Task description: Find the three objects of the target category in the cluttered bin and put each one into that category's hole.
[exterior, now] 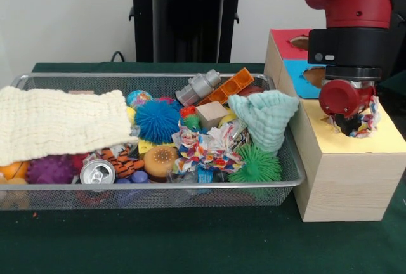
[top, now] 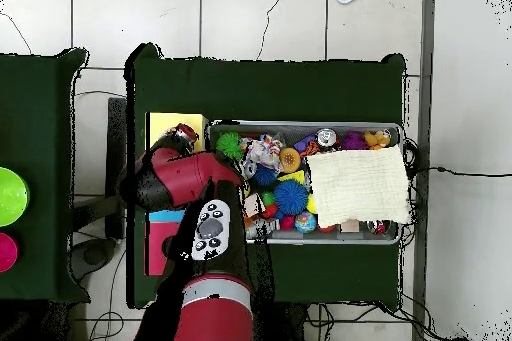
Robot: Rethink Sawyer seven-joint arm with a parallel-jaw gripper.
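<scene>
My gripper [exterior: 353,120] hangs low over the yellow surround [exterior: 380,137] of the pale wooden box [exterior: 346,182], right of the bin. It is shut on a printed white cloth [exterior: 366,122] that bunches around the fingers. The gripper and cloth hide the yellow-surround hole. More crumpled printed cloth [exterior: 204,147] lies in the right half of the silver mesh bin [exterior: 146,191]; I cannot tell whether it is one piece or two. In the overhead view the red arm [top: 185,175] covers the box beside the yellow surround [top: 172,127], and the printed cloth [top: 265,152] shows in the bin [top: 300,125].
A cream waffle cloth [exterior: 60,122] covers the bin's left part. A mint-green cloth [exterior: 266,118] stands at its right end. Spiky balls [exterior: 157,120], a can [exterior: 97,172], an orange brick [exterior: 231,85] and other toys fill it. The blue surround [exterior: 298,77] and red surround [exterior: 288,42] lie behind the gripper.
</scene>
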